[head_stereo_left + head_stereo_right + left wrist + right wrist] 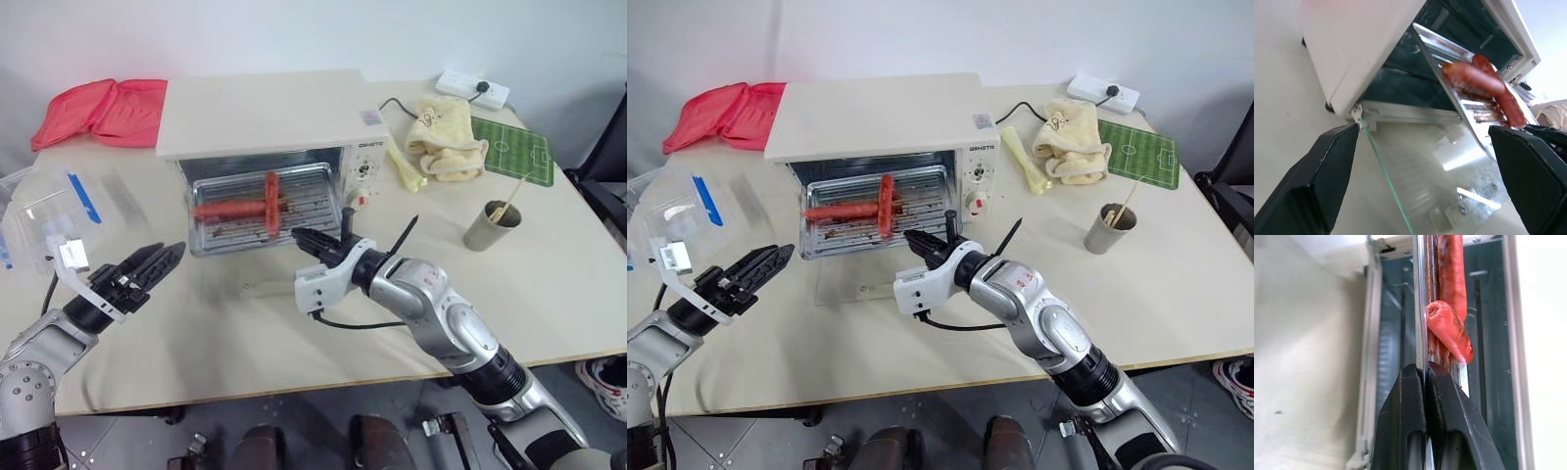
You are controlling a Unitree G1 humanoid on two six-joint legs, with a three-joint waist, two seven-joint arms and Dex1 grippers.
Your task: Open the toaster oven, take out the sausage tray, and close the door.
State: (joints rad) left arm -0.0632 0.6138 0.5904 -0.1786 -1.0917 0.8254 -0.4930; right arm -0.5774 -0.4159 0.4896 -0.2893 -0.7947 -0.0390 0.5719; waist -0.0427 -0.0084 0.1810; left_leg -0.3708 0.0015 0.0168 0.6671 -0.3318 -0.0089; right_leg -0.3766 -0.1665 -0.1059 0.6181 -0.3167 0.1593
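item: sausage tray (257, 208), half out of toaster oven (257, 117); my right gripper (303, 238) is pinching its rim, left gripper (149, 266) gaping idle. risk: tray is tilting, sausages (265, 207) rolling off.

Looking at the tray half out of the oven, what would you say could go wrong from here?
1. The right gripper pinches only the thin front rim of the sausage tray; with so little purchase, the tray may tilt or slip as it leaves the toaster oven.
2. Two sausages lie loose and crossed on it; a tilt could roll them off.
3. The open glass door lies flat below the tray, so a dropped tray could strike it.
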